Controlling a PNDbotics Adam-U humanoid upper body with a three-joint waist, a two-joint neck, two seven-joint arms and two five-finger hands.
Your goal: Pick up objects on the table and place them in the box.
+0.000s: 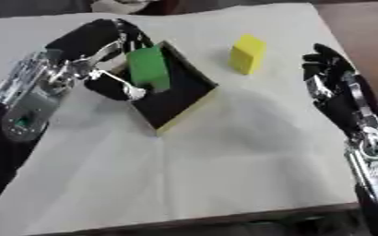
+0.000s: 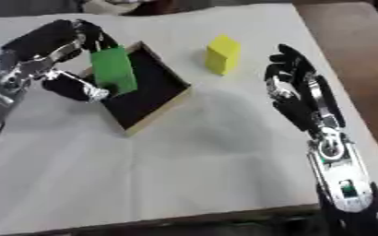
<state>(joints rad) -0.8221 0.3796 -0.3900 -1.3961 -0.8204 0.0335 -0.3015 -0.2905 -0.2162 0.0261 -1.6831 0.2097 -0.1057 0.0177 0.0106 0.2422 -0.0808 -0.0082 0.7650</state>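
A green block hangs over the left part of a shallow box with a black inside and pale wooden walls. My left hand is shut on the block, fingers across its top and thumb against its lower side. A yellow block stands on the white tabletop to the right of the box. My right hand is open at the right side, fingers stretched toward the far edge, a short way right of the yellow block and not touching it.
The white table ends at a dark front edge near the bottom. A brown surface lies beyond the table's right edge. Some pale things sit at the far edge.
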